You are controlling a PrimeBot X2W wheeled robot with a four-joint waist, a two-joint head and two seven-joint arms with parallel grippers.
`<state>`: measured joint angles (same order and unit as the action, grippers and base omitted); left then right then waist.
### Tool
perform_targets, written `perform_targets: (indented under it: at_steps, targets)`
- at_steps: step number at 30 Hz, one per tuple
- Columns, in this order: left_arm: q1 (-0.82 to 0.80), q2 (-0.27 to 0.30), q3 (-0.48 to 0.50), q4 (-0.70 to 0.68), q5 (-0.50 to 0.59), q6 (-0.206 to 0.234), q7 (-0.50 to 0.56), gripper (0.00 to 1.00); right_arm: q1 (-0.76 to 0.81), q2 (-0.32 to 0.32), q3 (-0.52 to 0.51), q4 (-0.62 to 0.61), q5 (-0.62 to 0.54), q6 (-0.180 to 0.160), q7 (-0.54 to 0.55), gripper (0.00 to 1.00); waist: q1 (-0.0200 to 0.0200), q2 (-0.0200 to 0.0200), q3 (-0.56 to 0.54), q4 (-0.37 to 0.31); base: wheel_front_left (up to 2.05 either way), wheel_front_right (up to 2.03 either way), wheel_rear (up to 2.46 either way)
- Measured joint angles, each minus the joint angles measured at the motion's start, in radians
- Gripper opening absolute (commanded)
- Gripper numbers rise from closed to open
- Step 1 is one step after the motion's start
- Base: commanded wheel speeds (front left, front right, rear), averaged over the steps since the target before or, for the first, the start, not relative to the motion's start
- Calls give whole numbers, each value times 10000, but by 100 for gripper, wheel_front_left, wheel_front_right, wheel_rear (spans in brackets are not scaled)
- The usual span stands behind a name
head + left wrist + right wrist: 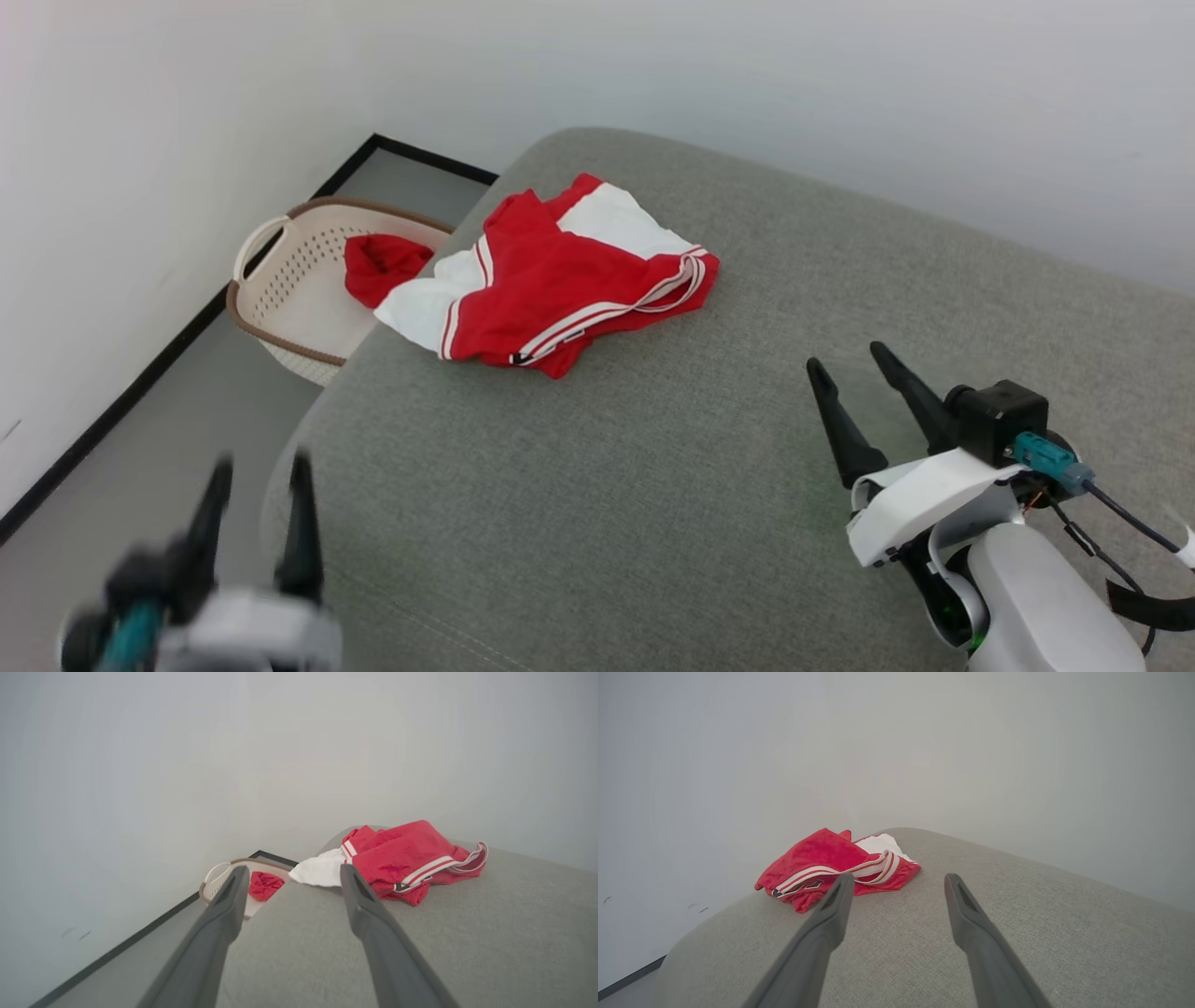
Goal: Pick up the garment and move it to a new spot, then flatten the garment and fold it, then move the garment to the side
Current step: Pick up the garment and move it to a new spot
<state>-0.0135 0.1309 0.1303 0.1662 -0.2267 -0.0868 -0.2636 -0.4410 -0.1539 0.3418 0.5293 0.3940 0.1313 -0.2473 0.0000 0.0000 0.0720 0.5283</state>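
Open grey cushion (653,485) leads to the garment (551,285); wall (794,84) stands behind it, basket (294,280) just left

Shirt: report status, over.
Left jaws, right jaws open, empty. Shirt crumpled at cushion far left corner, untouched. Nothing in the way; basket with red cloth on floor beyond.

A: What is blurred?
B: The left gripper (262,460), smeared at the near-left corner of the grey woven-fabric cushion (653,448), its body cut by the bottom edge.
A: Anything hidden?
B: The cream perforated plastic basket (299,280) beside the cushion's left edge; the cushion covers its near side.
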Motion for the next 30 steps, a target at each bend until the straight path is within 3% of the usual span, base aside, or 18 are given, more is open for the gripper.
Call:
perform_targets:
  at_steps: [6,12,15,18,21,25,30]
  targets:
    - [-2511,934,-817,928,299,-290,165,100,-80,-54,-31,-334,-453,0,61,100,0,0,282,-147,0,0,0]
    - [-5532,1785,-1569,2959,-326,-410,88,100,-997,61,345,-811,-882,2,424,100,0,0,757,-619,0,0,0]
    - [-6880,2096,-2805,4080,-1478,-412,71,100,-1350,84,566,-951,-1003,2,502,100,0,0,1138,-930,0,0,0]
    - [-7730,2780,-4243,5421,-2115,-439,245,100,-1659,125,834,-1014,-1118,2,548,100,0,0,1494,-1286,0,0,0]
    - [-8349,3129,-5603,6314,-3354,-439,1055,100,-1923,219,1012,-1034,-1143,2,556,100,0,0,1831,-1634,0,0,0]
    - [-8891,3726,-7223,6623,-5319,-441,2963,100,-2172,288,1154,-1039,-1154,2,531,100,0,0,2241,-2080,0,0,0]
    - [-9514,4635,-8792,6711,-6514,-441,4209,100,-2290,293,1185,-1080,-1239,2,500,100,0,0,2736,-2529,0,0,0]
